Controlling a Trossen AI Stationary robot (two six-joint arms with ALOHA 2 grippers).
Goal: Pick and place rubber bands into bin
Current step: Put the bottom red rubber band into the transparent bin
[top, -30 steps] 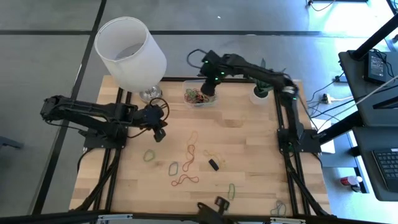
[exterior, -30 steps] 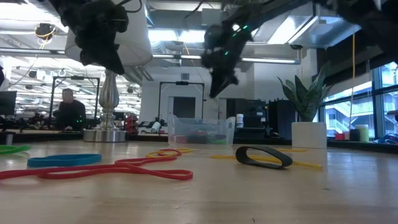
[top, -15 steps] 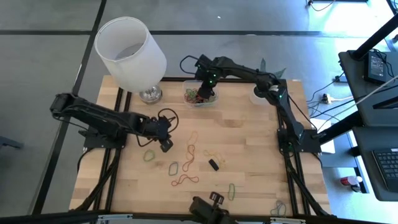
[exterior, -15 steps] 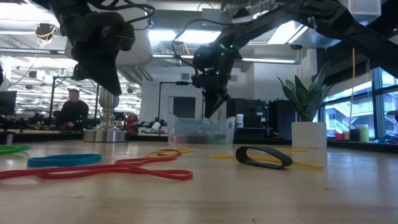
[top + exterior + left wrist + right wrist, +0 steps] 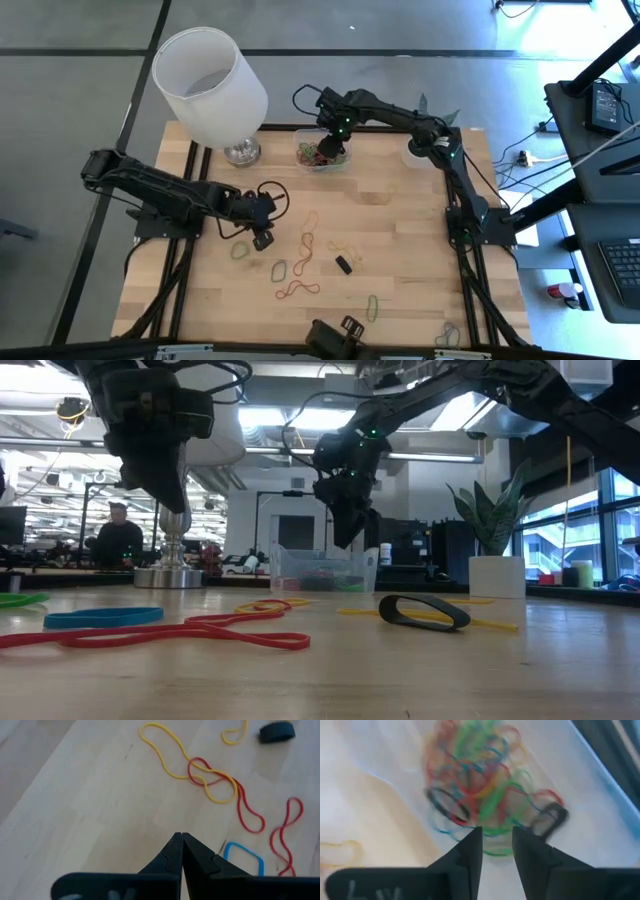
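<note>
Rubber bands, loose: your nearest ones lie scattered on the table's (image 5: 400, 290) front half, among them a long red one (image 5: 160, 635), a blue one (image 5: 100, 617) and a black one (image 5: 425, 612).
Left gripper (image 5: 262, 238): fingers pressed together, empty, well above bare wood near the blue band.
Bin (image 5: 322, 155): at your far edge, holding a tangled pile of bands (image 5: 480, 795).
Right gripper (image 5: 333, 148): over the bin, fingers parted; it seems to hold nothing.
Lamp (image 5: 210, 85): far left corner.

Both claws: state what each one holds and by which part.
Nothing is held. The left claw is shut and empty above the wooden table; the right claw stands open over the clear plastic bin.
</note>
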